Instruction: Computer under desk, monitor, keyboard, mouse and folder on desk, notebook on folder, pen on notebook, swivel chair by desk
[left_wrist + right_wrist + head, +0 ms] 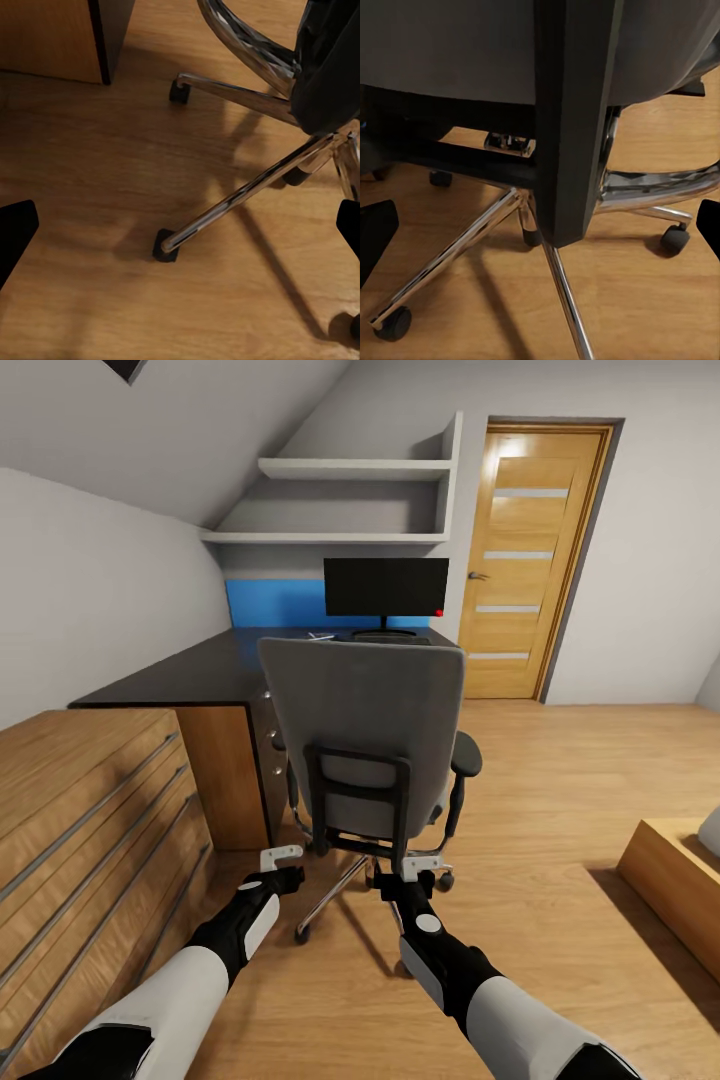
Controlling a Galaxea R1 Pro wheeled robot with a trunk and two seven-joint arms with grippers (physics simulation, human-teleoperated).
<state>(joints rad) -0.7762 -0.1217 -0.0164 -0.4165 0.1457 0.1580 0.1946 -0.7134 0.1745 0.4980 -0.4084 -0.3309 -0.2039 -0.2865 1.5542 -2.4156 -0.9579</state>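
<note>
Head view puts you right behind the swivel chair (365, 735), with both arms stretched low toward its back. Starting at your left gripper (283, 854): its fingers are spread and hold nothing, and they sit just beside the lower left edge of the backrest, with the wooden drawer chest (90, 820) close on its outer side. In the left wrist view that hand looks down over a chrome leg of the five-star base (247, 191) and its castors, the floor bare beneath. Your right gripper (420, 865) is likewise released and empty, just under the chair's lower right corner; its wrist camera faces the black back frame (574, 120) at very close range.

Beyond the chair, the desk (190, 675) carries the monitor (386, 587).

Expect the chair to roll easily on the smooth planks and to swivel about its column, so a one-sided push will likely spin it. The padding is soft; the black frame and armrests are stiff. Take hold of the frame, or press evenly with both hands.
</note>
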